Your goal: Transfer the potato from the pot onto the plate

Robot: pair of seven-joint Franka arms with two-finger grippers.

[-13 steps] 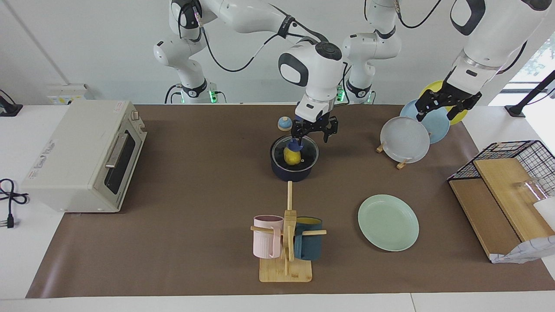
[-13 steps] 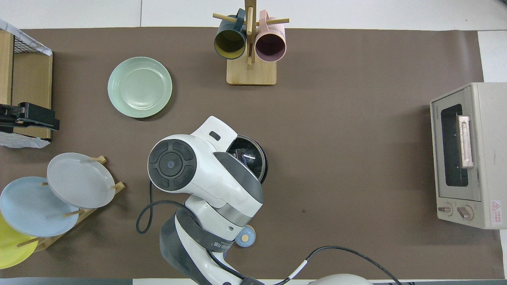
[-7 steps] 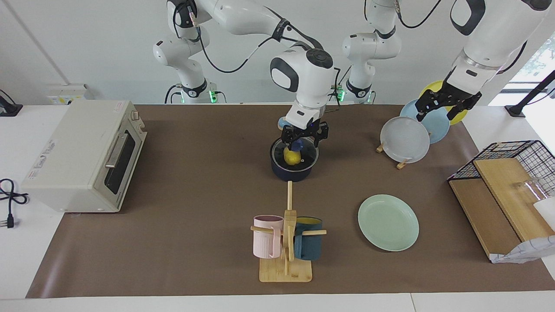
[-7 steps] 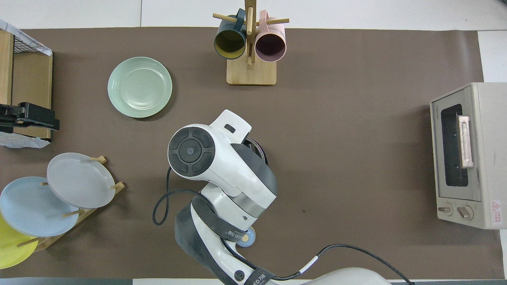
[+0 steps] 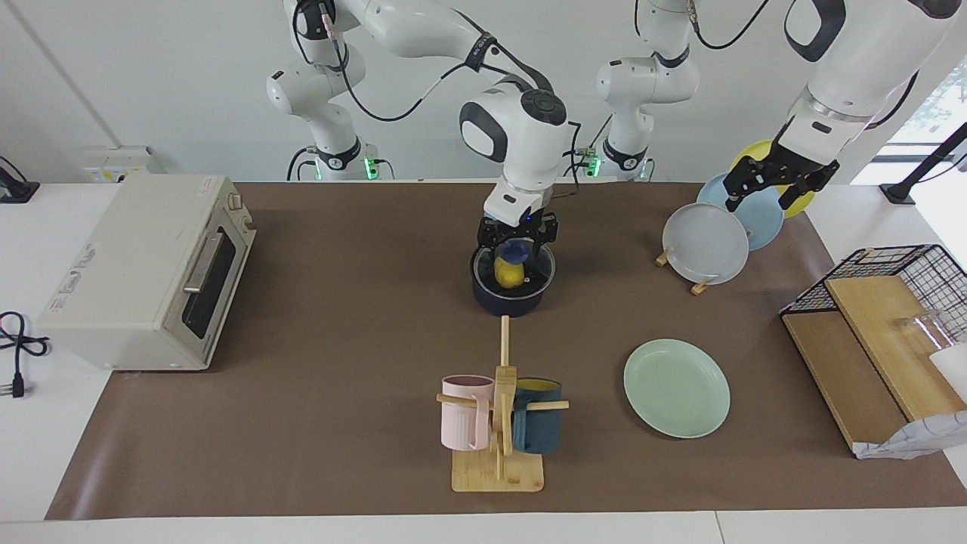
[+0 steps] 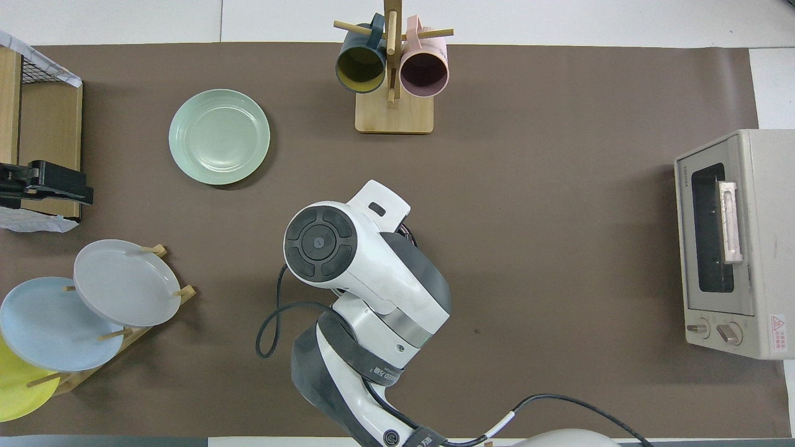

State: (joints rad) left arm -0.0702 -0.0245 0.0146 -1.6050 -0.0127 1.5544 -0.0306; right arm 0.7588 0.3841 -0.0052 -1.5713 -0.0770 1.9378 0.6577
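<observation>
The potato (image 5: 510,274) lies inside the pot (image 5: 512,298), on its black bottom, in the middle part of the table. The pot stands on the brown mat (image 5: 340,340), and it has a glass lid on, and the lid's blue knob shows just above the potato in the facing view.

The right gripper (image 5: 517,243) is directly over the pot, at the height of the rim. Its fingers are spread apart, one at each side of the lid's knob, and they hold nothing. I cannot tell if the fingertips touch the lid. In the overhead view the right arm (image 6: 348,261) covers almost all of the pot.

The plate (image 5: 677,387) (image 6: 219,136) lies flat on the mat, farther from the robots than the pot and toward the left arm's end of the table. Nothing lies on it.

The left gripper (image 5: 778,183) waits in the air over the plate rack (image 6: 118,310), where a grey, a blue and a yellow plate lean. Its fingers are apart.

The mug stand (image 5: 498,446) with a pink and a dark teal mug is farther from the robots than the pot. The toaster oven (image 5: 143,272) stands at the right arm's end of the table.
</observation>
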